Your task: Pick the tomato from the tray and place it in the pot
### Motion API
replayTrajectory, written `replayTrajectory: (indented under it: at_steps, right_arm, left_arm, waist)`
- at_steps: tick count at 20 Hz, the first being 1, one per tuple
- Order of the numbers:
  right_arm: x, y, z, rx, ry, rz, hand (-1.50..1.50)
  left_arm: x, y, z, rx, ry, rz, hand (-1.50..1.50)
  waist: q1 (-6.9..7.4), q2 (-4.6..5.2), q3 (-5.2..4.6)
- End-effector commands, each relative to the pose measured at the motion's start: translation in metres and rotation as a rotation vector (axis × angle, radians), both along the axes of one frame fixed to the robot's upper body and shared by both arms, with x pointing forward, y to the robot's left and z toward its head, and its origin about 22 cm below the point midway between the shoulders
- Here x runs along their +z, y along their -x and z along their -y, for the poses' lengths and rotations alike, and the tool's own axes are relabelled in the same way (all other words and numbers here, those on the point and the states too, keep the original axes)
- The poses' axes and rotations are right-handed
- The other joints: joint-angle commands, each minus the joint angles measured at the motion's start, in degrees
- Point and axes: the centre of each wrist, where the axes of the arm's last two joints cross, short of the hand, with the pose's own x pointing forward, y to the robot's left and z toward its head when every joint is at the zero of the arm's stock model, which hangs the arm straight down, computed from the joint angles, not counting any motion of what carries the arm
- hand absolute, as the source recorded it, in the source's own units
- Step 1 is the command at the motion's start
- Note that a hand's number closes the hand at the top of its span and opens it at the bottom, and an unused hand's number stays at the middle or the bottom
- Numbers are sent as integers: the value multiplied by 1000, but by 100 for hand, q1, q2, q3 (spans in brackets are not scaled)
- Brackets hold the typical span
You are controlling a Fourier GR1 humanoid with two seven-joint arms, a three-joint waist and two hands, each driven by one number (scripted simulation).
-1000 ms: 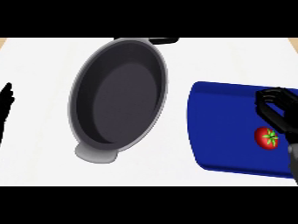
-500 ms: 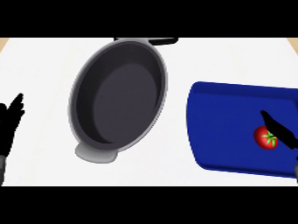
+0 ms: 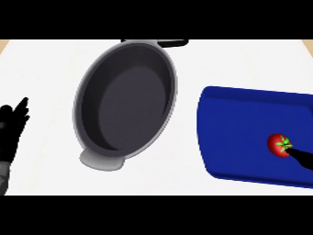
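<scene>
A red tomato (image 3: 278,144) with a green stem lies on the blue tray (image 3: 250,124) at the right, near the tray's right side. Only one straight black finger of my right hand (image 3: 312,161) shows, coming in from the lower right edge; its tip reaches the tomato's lower right side. Nothing is curled round the tomato. The dark grey oval pot (image 3: 128,103) stands empty at the centre, left of the tray. My left hand (image 3: 5,135) rests open at the lower left, fingers up, apart from the pot.
The pot has a grey handle (image 3: 103,160) at its near end and a black handle (image 3: 174,42) at its far end. White counter (image 3: 43,69) surrounds pot and tray, with wooden strips at the far corners.
My right hand has drawn back toward the lower right edge, from curled over the tomato to one finger showing. The tomato has not moved. The left hand sank slightly.
</scene>
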Motion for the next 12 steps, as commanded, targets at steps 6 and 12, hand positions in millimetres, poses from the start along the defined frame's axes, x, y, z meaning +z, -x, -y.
replayTrajectory:
  at_steps: [6, 12]
  right_arm:
    - [76, 8, -43, 66, -71, -491, -150]
    - [109, 0, -63, 30, -104, -578, -150]
  left_arm:
    - [15, -4, 4, -34, 1, -15, 0]
    - [13, -4, 7, -10, -4, -2, 0]
  waist:
    - [147, 11, 29]
    - [188, 42, 50]
